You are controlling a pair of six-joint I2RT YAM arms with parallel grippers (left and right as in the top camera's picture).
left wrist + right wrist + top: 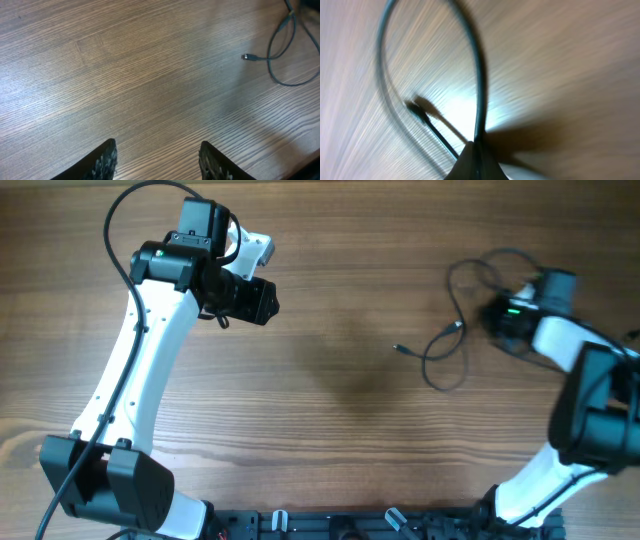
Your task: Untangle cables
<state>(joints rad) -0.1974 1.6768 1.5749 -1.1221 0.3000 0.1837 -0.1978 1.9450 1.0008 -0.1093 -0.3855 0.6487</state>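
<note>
Dark thin cables point(443, 337) in loose loops, one free plug end point(398, 349) leftward.

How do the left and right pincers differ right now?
The left pincer is open; the right pincer looks shut. The left pincer holds nothing; the right pincer seems to pinch the cable. The left pincer is far from the cable; the right pincer is at it. Both face the wooden table.

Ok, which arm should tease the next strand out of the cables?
Right. The right pincer is at the cables, apparently gripping a strand in its wrist view. The left pincer hangs open and empty over the table, far across from them.
</note>
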